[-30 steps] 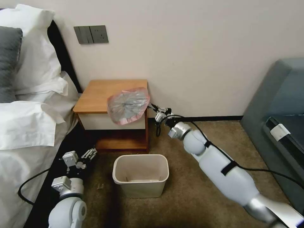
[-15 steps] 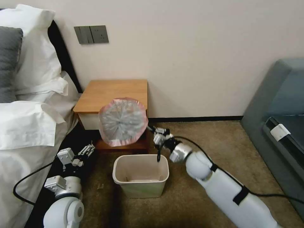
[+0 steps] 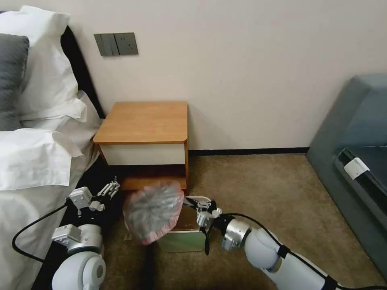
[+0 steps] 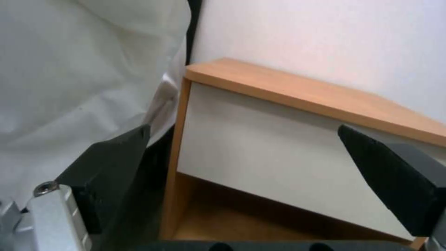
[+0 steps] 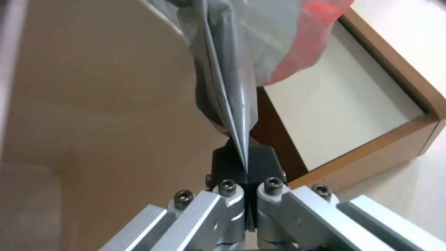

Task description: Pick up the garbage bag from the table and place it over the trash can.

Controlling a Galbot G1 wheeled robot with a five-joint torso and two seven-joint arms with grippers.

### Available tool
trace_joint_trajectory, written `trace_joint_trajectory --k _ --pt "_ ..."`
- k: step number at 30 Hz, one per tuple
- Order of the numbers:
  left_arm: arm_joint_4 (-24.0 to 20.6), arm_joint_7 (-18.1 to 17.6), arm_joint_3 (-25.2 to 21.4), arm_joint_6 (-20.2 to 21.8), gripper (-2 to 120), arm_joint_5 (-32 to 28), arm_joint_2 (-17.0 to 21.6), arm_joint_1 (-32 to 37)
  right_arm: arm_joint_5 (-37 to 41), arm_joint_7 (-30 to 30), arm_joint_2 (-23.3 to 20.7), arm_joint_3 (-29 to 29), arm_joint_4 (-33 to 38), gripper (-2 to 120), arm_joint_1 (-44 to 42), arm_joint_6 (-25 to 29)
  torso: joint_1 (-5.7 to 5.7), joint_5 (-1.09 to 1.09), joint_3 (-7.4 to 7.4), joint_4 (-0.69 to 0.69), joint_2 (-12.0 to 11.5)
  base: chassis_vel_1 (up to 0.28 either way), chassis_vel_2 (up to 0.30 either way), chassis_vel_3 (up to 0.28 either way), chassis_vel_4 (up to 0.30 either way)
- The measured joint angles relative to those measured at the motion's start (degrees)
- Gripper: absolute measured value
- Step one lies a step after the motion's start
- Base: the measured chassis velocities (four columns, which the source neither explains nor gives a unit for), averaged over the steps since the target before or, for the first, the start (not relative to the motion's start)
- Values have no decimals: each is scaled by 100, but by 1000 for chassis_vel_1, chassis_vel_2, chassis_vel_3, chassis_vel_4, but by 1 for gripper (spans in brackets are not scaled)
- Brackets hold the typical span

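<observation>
The garbage bag, crinkly grey plastic with a pink rim, hangs spread over the left part of the trash can and hides most of its opening. My right gripper is shut on the bag's right edge, just above the can's rim. In the right wrist view the pinched bag rises from the shut right gripper, with the cream inside of the trash can below it. The table stands bare behind. My left gripper is open, low beside the bed; in its wrist view the gripper faces the table.
A bed with white sheets and pillows runs along the left, close to my left arm. A grey sofa stands at the right. Brown carpet lies open between can and sofa. The wall is right behind the table.
My right gripper has carried the bag off the table's front, downward and toward me, until it hangs over the trash can. The left arm shifted slightly left.
</observation>
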Motion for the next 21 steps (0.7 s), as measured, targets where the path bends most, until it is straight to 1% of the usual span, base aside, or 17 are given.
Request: trace_joint_trajectory --k 5,8,9,10,11,15,16,20,21 --pt "2 1 39 -2 100 16 24 -3 23 -29 -40 23 71 0 -10 -13 0 0 0 0 0 0 0 0 0" --pt "11 5 57 -2 100 28 38 -9 193 -98 -113 41 117 0 20 -34 0 0 0 0 0 0 0 0 0" --pt "16 8 60 -2 100 31 38 -11 303 -148 -168 44 146 2 27 -63 0 0 0 0 0 0 0 0 0" --pt "27 12 69 -3 100 29 41 -17 527 -242 -249 41 194 7 34 -108 0 1 0 0 0 0 0 0 0" --pt "27 12 69 -3 100 29 41 -17 527 -242 -249 41 194 7 34 -108 0 1 0 0 0 0 0 0 0" --pt "49 13 111 20 100 -61 53 -51 1158 -475 -569 36 291 23 82 -163 0 1 0 0 0 0 0 0 0" --pt "49 13 111 20 100 -61 53 -51 1158 -475 -569 36 291 23 82 -163 0 1 0 0 0 0 0 0 0" --pt "87 13 157 43 100 -62 47 -91 1450 -754 -888 160 392 42 143 -74 0 2 0 0 0 0 0 0 0" --pt "87 13 157 43 100 -62 47 -91 1450 -754 -888 160 392 42 143 -74 0 2 0 0 0 0 0 0 0"
